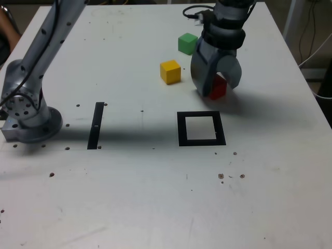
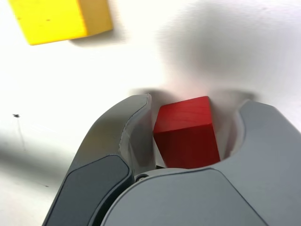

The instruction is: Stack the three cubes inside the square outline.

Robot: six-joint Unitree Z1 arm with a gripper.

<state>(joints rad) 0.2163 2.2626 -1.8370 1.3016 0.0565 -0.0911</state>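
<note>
Nearest the exterior camera, the white table [image 1: 155, 207] is bare apart from small dark specks and screw holes. Further in lies the square outline [image 1: 202, 128], a thick black frame with a white centre, flat on the surface with nothing inside it. Level with it, toward the exterior view's left, a narrow black strip [image 1: 96, 125] lies flat, and beyond that the arm's round base [image 1: 28, 116] stands on the table near the left edge.

Just behind the outline, the gripper [image 1: 216, 85] reaches down over the red cube [image 1: 218, 87]. The wrist view shows the red cube [image 2: 188, 134] sitting between the two grey jaws, with the gripper [image 2: 188, 122] straddling it. The jaws stand apart: one side lies close against the cube, while a visible gap remains on the other. Whether the near side actually touches the cube cannot be settled from this angle. The cube appears to rest on the table, casting a faint shadow, well apart from the outline's interior.

Behind and toward the exterior view's left of the gripper sits the yellow cube [image 1: 170, 71], alone on the table; it also shows in the wrist view [image 2: 59, 19]. Farthest back is the green cube [image 1: 187, 43], near the yellow one but not touching it, with a dark cable [image 1: 194, 13] beyond.
</note>
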